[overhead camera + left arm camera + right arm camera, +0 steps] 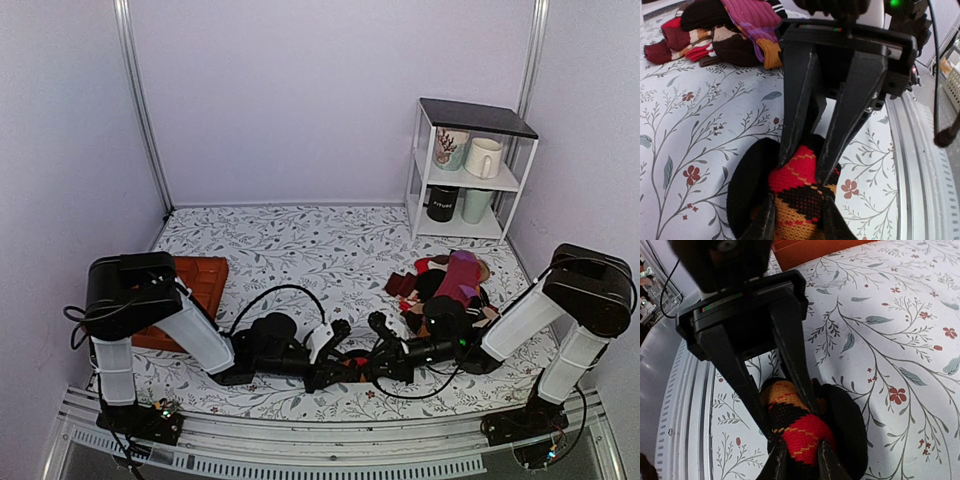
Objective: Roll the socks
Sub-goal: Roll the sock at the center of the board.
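The socks [801, 192] form a tight black bundle with red and orange diamonds, lying on the floral cloth near the front edge, with a black cuff [746, 192] bulging at one side. My left gripper [800, 201] is shut on one end of the bundle. My right gripper [804, 165] faces it and is shut on the other end. In the right wrist view the socks [802, 432] sit between my right gripper [801, 445] and my left gripper [789, 416]. In the top view the two grippers, left [338, 362] and right [368, 358], meet over the socks [352, 362].
A pile of other socks [450, 285], maroon, tan and purple-striped, lies at the right and shows in the left wrist view [730, 25]. An orange-red box [195, 285] stands at the left. A white shelf [470, 170] with mugs stands at the back right. A metal rail [330, 440] runs along the front.
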Robot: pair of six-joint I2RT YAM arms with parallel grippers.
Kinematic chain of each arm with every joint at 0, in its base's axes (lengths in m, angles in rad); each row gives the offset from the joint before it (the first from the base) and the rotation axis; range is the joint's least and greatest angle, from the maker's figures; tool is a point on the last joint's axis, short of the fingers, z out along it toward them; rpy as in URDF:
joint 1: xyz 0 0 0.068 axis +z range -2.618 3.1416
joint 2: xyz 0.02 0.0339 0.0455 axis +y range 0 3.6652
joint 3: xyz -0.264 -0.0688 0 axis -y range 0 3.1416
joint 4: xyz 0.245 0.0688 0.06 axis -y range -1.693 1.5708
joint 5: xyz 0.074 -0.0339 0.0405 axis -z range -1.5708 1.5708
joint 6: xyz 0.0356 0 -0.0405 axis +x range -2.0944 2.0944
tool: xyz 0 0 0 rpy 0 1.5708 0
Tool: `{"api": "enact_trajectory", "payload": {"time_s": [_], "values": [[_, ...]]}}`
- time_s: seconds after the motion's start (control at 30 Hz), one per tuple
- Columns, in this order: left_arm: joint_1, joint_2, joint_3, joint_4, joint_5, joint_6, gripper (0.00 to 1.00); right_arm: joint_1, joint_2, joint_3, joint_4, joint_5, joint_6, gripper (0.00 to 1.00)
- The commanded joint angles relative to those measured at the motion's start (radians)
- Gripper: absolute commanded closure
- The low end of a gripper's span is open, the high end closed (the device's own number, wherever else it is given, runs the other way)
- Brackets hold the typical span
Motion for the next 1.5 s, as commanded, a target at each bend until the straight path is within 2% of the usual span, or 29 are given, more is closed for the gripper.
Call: {"api": "enact_trajectory", "payload": {"time_s": [0.0, 0.1, 0.2, 0.37, 0.47, 0.53, 0.57, 0.63, 0.7, 0.73, 0.87, 1.07, 1.2, 1.37, 1.47], "values": [[-0.018, 0.107, -0.056, -0.499, -0.036, -0.008, 0.94, 0.024, 0.1, 0.053, -0.192, 0.037, 0.103, 0.9], [-0.017, 0.044, -0.041, -0.516, -0.131, 0.035, 0.92, 0.022, 0.121, 0.078, -0.275, 0.027, 0.165, 0.91], [-0.016, -0.023, -0.02, -0.513, -0.21, 0.102, 0.73, 0.013, 0.154, 0.113, -0.369, 0.009, 0.217, 0.91], [-0.02, -0.172, -0.062, -0.414, -0.351, 0.172, 0.64, 0.001, 0.189, 0.161, -0.489, 0.015, 0.263, 0.91], [-0.02, -0.252, -0.111, -0.316, -0.407, 0.219, 0.45, -0.01, 0.204, 0.182, -0.537, 0.012, 0.281, 0.91], [-0.02, -0.295, -0.139, -0.258, -0.429, 0.252, 0.42, -0.015, 0.214, 0.195, -0.567, 0.007, 0.286, 0.91], [-0.022, -0.314, -0.152, -0.232, -0.437, 0.269, 0.33, -0.017, 0.219, 0.203, -0.582, 0.005, 0.287, 0.91], [-0.025, -0.34, -0.172, -0.186, -0.447, 0.304, 0.31, -0.02, 0.223, 0.214, -0.606, -0.004, 0.291, 0.91], [-0.031, -0.359, -0.196, -0.134, -0.449, 0.337, 0.07, -0.024, 0.223, 0.226, -0.631, -0.021, 0.298, 0.92], [-0.039, -0.365, -0.21, -0.094, -0.454, 0.352, 0.01, -0.025, 0.223, 0.234, -0.653, -0.027, 0.306, 0.92], [-0.04, -0.359, -0.238, -0.008, -0.415, 0.401, 0.01, -0.043, 0.244, 0.286, -0.744, -0.067, 0.326, 0.92], [-0.04, -0.3, -0.2, 0.003, -0.327, 0.445, 0.0, -0.054, 0.279, 0.346, -0.872, -0.093, 0.329, 0.92], [-0.022, -0.247, -0.173, 0.007, -0.276, 0.436, 0.01, -0.056, 0.288, 0.371, -0.919, -0.095, 0.334, 0.92], [0.019, -0.205, -0.229, 0.166, -0.193, 0.391, 0.01, -0.056, 0.295, 0.384, -0.944, -0.095, 0.332, 0.92], [0.027, -0.205, -0.219, 0.174, -0.159, 0.392, 0.01, -0.056, 0.302, 0.387, -0.956, -0.099, 0.331, 0.92]]}}
